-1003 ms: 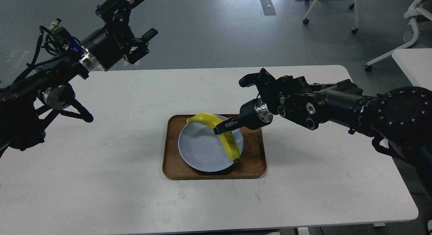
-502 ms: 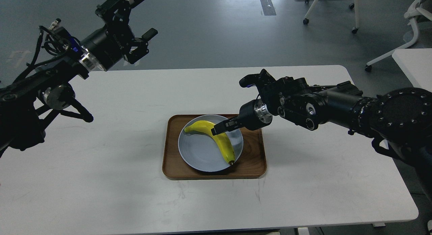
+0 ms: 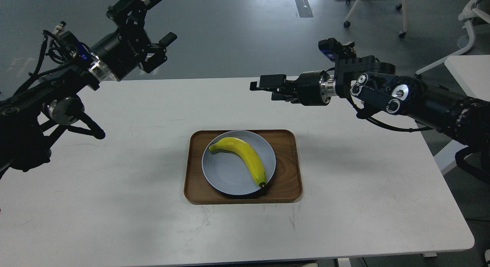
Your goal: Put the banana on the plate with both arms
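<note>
The yellow banana (image 3: 242,155) lies on the pale blue-grey plate (image 3: 226,179), curving from the plate's upper left to its lower right rim. Nothing holds it. The plate sits in the brown wooden tray (image 3: 288,182). My right gripper (image 3: 268,90) is open and empty, raised well above the table behind and to the right of the tray. My left gripper (image 3: 161,18) is open and empty, held high at the far left, beyond the table's back edge.
The white table (image 3: 115,205) carries only the tray. Rolling chairs (image 3: 375,10) and a second white table (image 3: 469,73) stand on the grey floor behind and to the right.
My right gripper let go of the banana, which settled onto the plate. The gripper then rose and drew back away from the tray. My left arm barely moved.
</note>
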